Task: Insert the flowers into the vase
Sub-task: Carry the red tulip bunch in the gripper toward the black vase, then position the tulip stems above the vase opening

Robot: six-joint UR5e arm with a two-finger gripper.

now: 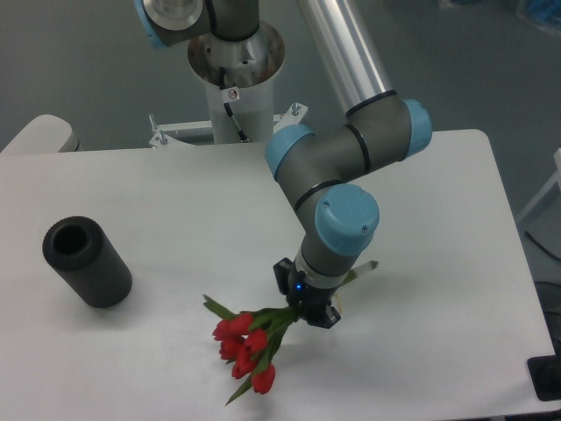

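Beneath the wrist: gripper (306, 304), fingers apparently closed on the stems of the flowers (246, 346); red buds hang to its lower left. Far left of gripper: black vase (86, 260) on white table (175, 202), well apart.

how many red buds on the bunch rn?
6 visible on the flowers, clustered below-left of the hand: two up top, three mid-cluster, one lowest at the tip. They overlap, so another may be hidden behind.
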